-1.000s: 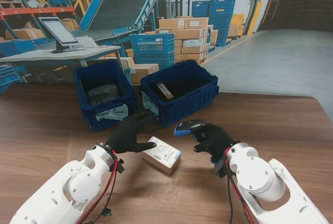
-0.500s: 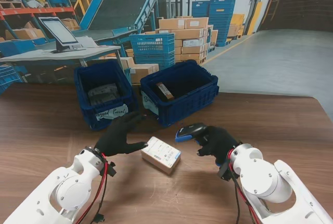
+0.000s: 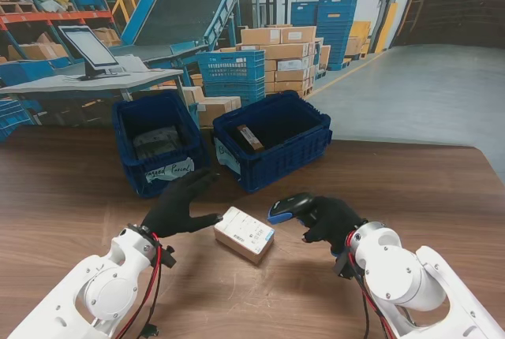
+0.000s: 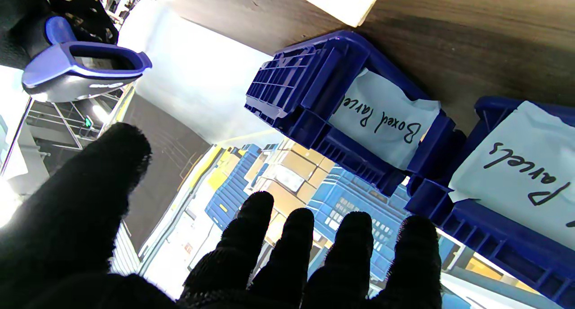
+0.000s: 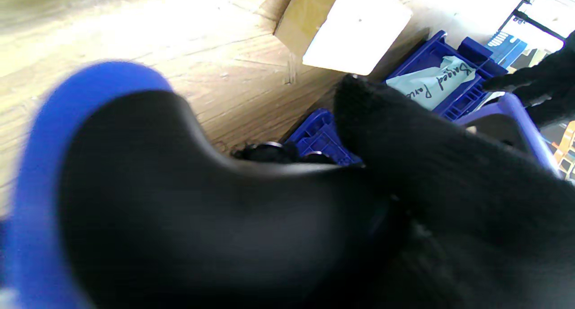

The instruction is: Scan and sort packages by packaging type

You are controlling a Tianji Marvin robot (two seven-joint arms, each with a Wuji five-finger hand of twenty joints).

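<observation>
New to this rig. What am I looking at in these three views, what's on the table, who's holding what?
It is a two-armed robot with black-gloved five-finger hands. The wide picture comes from a camera on its stand, looking down at the wooden table. The other two come from wrist cameras looking along the fingers, and they appear upside down.

On the table lies a small white box, with two blue bins farther from me: the left bin and the right bin, which the left wrist view shows labelled "Boxed Parce…".

The right hand grips a blue and black barcode scanner. The left hand is open beside the box, holding nothing.
</observation>
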